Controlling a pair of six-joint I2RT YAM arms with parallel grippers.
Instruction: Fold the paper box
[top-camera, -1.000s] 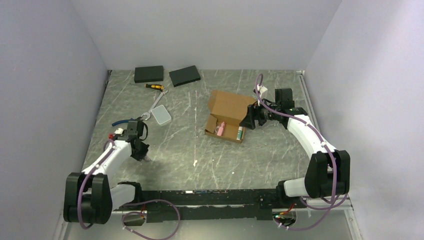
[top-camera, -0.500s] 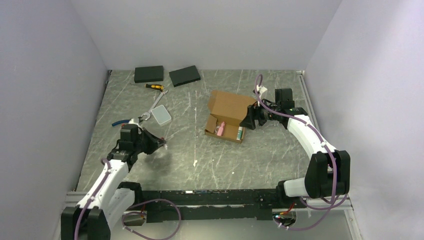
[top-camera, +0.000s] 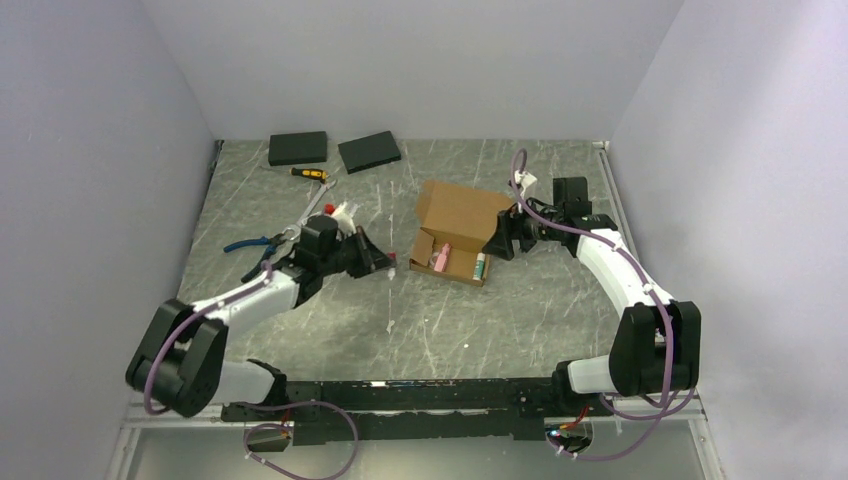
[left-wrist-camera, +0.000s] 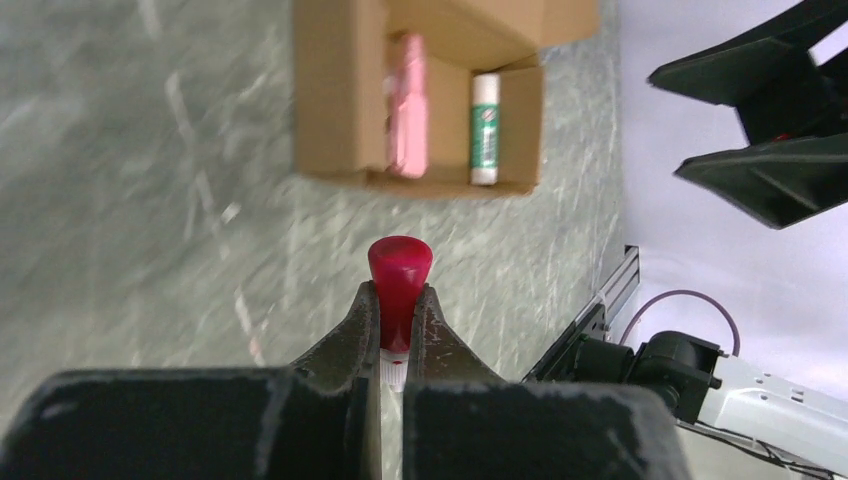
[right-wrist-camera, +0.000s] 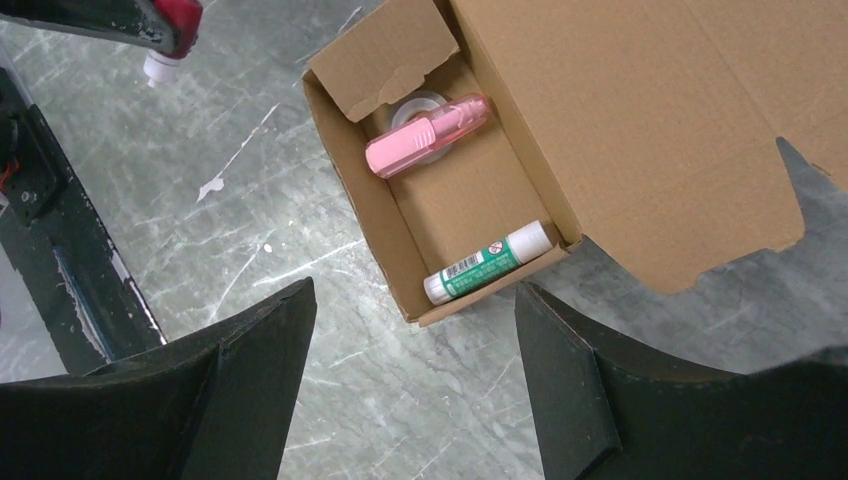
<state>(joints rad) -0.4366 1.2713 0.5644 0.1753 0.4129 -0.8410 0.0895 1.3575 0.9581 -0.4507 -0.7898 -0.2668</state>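
Observation:
The paper box (top-camera: 455, 215) is a brown cardboard mailer lying open mid-table, its lid flap (right-wrist-camera: 640, 120) folded back. In its tray lie a pink item (right-wrist-camera: 425, 140) and a green-and-white glue stick (right-wrist-camera: 487, 262). My left gripper (top-camera: 378, 262) is shut on a small red-bodied, white-capped item (left-wrist-camera: 400, 265), held just left of the box (left-wrist-camera: 340, 90) and above the table. My right gripper (right-wrist-camera: 415, 290) stands open at the box's right end, its fingers (right-wrist-camera: 250, 350) on either side of the near corner, touching nothing.
Two black slabs (top-camera: 297, 148) (top-camera: 368, 151) lie at the back left, with a yellow-and-black tool (top-camera: 308, 174) in front of them. Blue-handled pliers (top-camera: 255, 243) lie behind the left arm. Grey walls close in on three sides.
My left arm has swung from the near left across to the box's left side, carrying the white-capped item. The right arm and the box have stayed put.

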